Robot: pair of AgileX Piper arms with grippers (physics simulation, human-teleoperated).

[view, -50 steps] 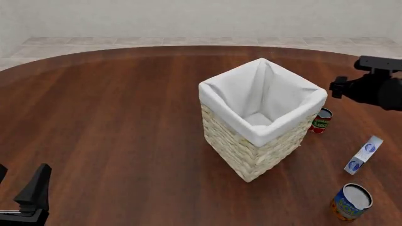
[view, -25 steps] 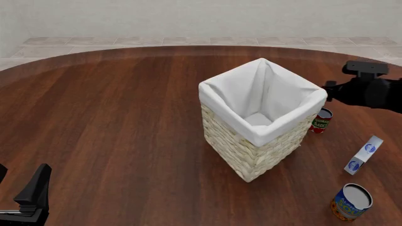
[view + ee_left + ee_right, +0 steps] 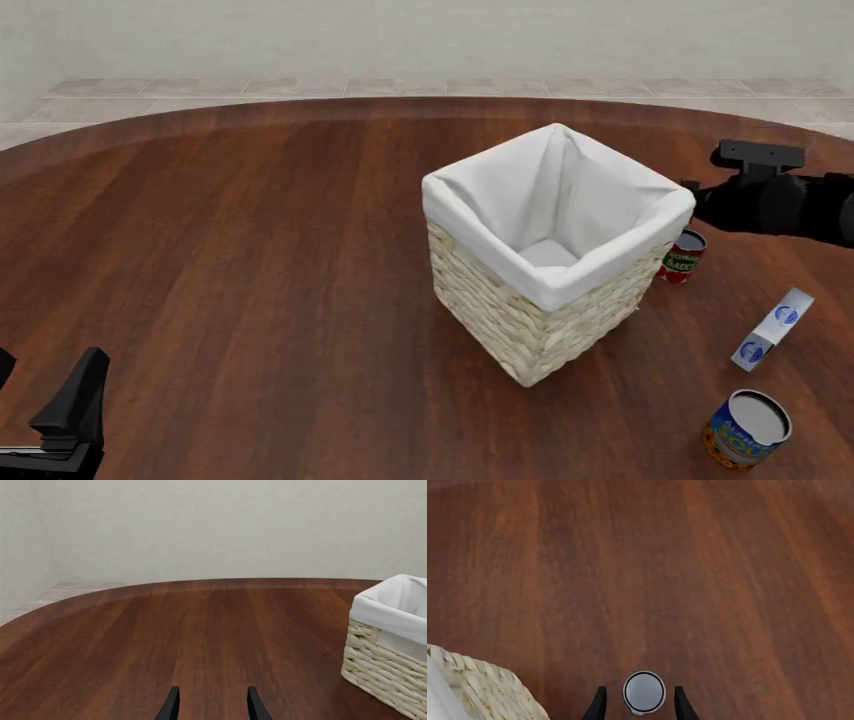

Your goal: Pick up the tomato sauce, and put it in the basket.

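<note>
The tomato sauce [image 3: 682,256] is a small red can with a green band, standing upright on the table just right of the basket [image 3: 534,330]. In the right wrist view its silver top [image 3: 644,692] lies between my right gripper's [image 3: 639,689] open fingers, seen from above. My right arm [image 3: 781,205] hovers over the can beside the basket's right rim. The basket, cream wicker with white lining, stands mid-table and looks empty; its corner shows in the right wrist view [image 3: 484,690]. My left gripper [image 3: 70,415] is open and empty at the near left, far from both.
A white-and-blue carton [image 3: 774,328] and a blue-and-orange can [image 3: 747,428] stand on the near right of the table. The basket's side [image 3: 387,655] shows at the edge of the left wrist view. The brown table [image 3: 240,250] curves away at the far edge.
My right arm has moved left and a little nearer, closing in above the tomato sauce beside the basket's rim. The left arm and all objects have stayed put.
</note>
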